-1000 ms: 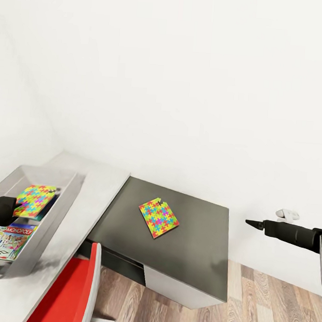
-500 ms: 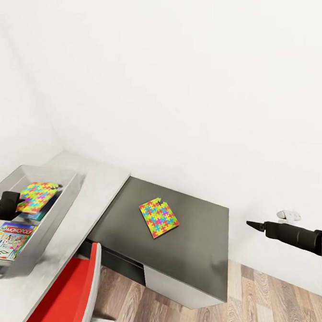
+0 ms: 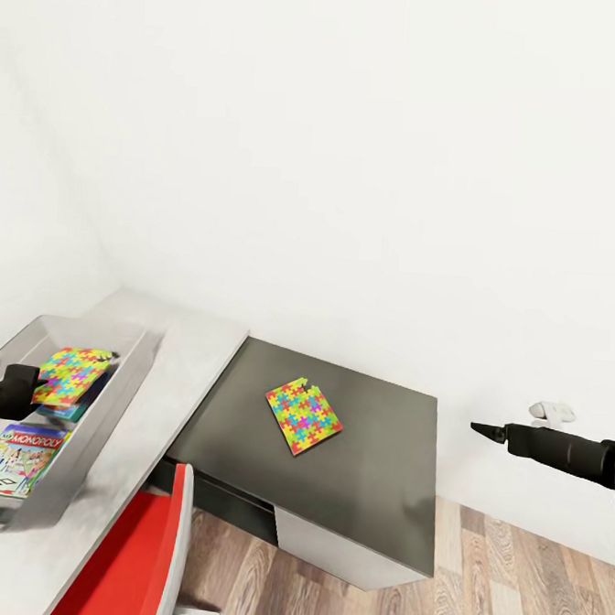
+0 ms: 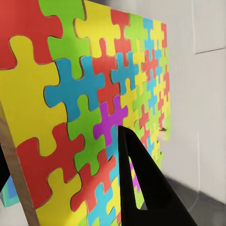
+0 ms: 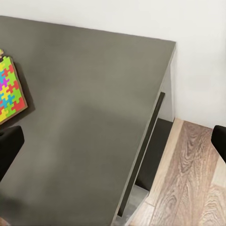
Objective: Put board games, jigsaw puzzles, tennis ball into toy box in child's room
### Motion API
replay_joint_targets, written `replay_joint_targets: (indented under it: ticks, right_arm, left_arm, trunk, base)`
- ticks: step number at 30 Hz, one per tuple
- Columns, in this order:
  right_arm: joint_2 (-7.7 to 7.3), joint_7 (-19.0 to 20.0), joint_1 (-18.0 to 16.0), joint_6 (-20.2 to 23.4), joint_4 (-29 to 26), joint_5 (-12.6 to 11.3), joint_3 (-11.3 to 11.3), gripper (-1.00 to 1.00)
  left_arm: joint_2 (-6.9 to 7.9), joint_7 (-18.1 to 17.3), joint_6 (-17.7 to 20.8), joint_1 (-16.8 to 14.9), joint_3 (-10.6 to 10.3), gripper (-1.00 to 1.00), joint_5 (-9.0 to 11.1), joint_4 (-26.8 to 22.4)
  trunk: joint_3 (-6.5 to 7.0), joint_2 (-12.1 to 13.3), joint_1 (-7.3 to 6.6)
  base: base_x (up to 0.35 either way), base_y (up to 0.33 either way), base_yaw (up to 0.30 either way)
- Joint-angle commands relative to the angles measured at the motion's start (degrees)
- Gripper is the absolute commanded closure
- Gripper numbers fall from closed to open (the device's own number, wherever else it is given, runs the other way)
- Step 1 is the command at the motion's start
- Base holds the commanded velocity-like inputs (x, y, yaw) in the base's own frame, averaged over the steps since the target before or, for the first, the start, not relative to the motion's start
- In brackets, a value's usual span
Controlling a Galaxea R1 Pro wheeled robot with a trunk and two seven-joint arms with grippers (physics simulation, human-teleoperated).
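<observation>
Toy box holds Monopoly game, seemingly gripped puzzle.

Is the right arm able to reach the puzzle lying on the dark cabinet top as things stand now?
Probably yes. The right pincer is open and holds nothing, and the puzzle lies flat and alone on the dark cabinet top, with nothing between them. The arm hangs off the cabinet's side, so it must swing inward.

At the left edge of the head view, the left gripper is clamped on a jigsaw puzzle. At the right edge, the right gripper points leftward, fingers spread wide and empty
</observation>
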Motion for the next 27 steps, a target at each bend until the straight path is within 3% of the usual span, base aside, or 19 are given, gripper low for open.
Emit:
replay_joint_targets:
  ticks: [1, 6, 7, 27]
  right_arm:
    - [0.00, 0.6, -0.1, 0.3, 0.0, 0.5, -0.1, -1.00]
    - [0.00, 0.6, 0.0, 0.3, -0.1, 0.5, -0.1, -1.00]
    - [0.00, 0.6, 0.0, 0.3, -0.1, 0.5, -0.1, -1.00]
    - [-0.03, 0.6, 0.0, 0.3, -0.1, 0.5, -0.1, -1.00]
  left_arm:
    - [-0.02, 0.5, 0.2, -0.1, 0.1, 1.00, 0.6, -0.1]
    - [0.02, 0.6, 0.2, -0.1, 0.1, 1.00, 0.5, 0.0]
    - [0.03, 0.6, 0.2, -0.1, 0.1, -1.00, 0.5, 0.0]
    - [0.25, 0.5, 0.9, 0.0, 0.2, -1.00, 0.6, 0.0]
  trunk:
    - [-0.10, -0.1, 0.03]
    - [-0.10, -0.1, 0.03]
    - [-0.10, -0.1, 0.03]
    - [-0.10, -0.1, 0.03]
  base:
    - [0.000, 0.000, 0.000]
    - [0.000, 0.000, 0.000]
    - [0.000, 0.000, 0.000]
    - [0.000, 0.000, 0.000]
